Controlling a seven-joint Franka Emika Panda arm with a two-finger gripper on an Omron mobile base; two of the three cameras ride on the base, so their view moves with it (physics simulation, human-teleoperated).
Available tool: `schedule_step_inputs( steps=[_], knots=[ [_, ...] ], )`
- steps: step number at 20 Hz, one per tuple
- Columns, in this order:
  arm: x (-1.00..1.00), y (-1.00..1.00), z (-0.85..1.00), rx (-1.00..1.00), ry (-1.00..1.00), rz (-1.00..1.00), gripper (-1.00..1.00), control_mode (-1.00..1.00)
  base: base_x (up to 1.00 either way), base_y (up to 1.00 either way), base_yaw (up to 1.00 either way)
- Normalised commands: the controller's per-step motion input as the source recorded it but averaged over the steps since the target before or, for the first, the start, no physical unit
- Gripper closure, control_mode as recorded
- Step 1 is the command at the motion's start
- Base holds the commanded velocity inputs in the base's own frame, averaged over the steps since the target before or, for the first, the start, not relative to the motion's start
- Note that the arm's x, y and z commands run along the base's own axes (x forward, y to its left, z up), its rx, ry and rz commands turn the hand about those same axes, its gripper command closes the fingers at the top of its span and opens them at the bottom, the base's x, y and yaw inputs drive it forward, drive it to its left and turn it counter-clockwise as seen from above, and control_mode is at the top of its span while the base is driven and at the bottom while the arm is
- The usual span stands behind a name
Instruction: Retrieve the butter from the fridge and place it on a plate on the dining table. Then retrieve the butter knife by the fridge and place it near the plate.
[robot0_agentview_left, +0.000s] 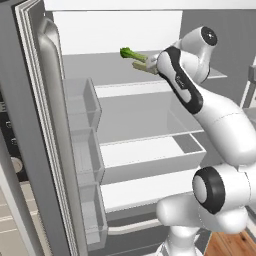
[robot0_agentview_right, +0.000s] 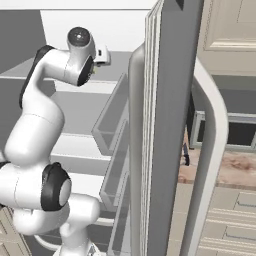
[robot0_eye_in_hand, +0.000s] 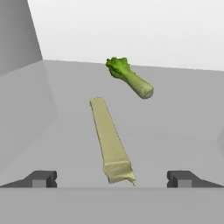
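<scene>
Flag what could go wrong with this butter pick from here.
1. The butter lies lengthwise between the open gripper fingertips; a slightly off-centre close could skew or push it along the shelf.
2. The green leafy vegetable lies just beyond the butter's far end; reaching too deep may bump it.
3. The fridge door stands beside the arm; a wide retreat might clip it.
</scene>
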Motion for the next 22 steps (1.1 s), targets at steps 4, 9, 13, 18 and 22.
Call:
schedule_step_inputs(
  steps=[4,9,13,18,22],
  knots=[
    [0.31,0.0,0.0,-0.16,0.03,0.05,-1.0,-1.0,0.0,0.0,0.0],
    [0.2,0.08,-0.01,-0.11,0.14,0.0,-1.0,-1.0,0.0,0.0,0.0],
    [0.18,0.19,-0.09,-0.03,0.09,0.0,-1.0,-1.0,0.0,0.0,0.0],
    [0.17,0.08,-0.01,-0.03,0.01,0.0,-1.0,-1.0,0.0,0.0,0.0],
    [0.18,0.01,-0.07,-0.02,0.0,0.0,-1.0,-1.0,0.0,0.0,0.0]
  ],
)
